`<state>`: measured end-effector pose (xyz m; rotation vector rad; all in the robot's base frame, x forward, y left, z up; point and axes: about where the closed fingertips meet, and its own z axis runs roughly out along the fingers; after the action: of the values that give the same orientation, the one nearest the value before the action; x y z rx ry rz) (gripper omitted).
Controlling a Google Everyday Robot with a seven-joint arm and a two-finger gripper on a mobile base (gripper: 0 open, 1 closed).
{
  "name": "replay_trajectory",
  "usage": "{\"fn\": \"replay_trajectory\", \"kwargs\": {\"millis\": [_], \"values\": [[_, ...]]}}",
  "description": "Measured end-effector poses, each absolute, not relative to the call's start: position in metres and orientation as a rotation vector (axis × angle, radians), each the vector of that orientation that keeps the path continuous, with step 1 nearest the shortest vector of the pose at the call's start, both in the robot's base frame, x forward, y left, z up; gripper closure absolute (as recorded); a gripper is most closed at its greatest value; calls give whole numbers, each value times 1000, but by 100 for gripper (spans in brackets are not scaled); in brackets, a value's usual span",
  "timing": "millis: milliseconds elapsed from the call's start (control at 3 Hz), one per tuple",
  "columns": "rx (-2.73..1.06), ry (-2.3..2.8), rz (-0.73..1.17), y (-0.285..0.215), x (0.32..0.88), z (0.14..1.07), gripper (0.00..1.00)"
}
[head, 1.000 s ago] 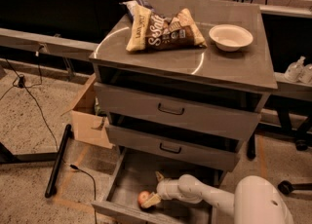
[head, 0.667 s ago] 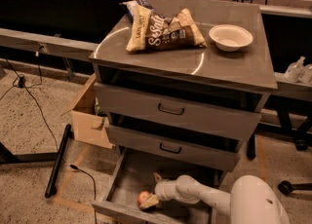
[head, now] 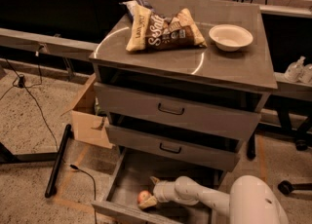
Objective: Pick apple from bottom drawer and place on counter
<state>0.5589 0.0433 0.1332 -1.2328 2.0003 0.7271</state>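
The apple (head: 143, 197), small and red-orange, lies on the floor of the open bottom drawer (head: 127, 178), near its front edge. My gripper (head: 150, 192) reaches down into that drawer from the right on a white arm. It is open, with one fingertip (head: 154, 180) above and behind the apple and the other low against its right side. The apple sits at the tips, between them. The counter (head: 229, 69) is the grey cabinet top above.
On the counter lie snack bags (head: 163, 29) at the back left and a white bowl (head: 230, 37) at the back right. The two upper drawers (head: 170, 110) are slightly ajar above my arm. A cardboard box (head: 87, 121) stands left of the cabinet.
My gripper has crept a little left and down toward the apple. The apple has stayed where it was.
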Motion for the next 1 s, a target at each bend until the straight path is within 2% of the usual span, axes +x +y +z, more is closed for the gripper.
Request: {"fn": "replay_trajectory", "kwargs": {"millis": [1000], "values": [[-1242,1980,728,50,557,146,85]]}}
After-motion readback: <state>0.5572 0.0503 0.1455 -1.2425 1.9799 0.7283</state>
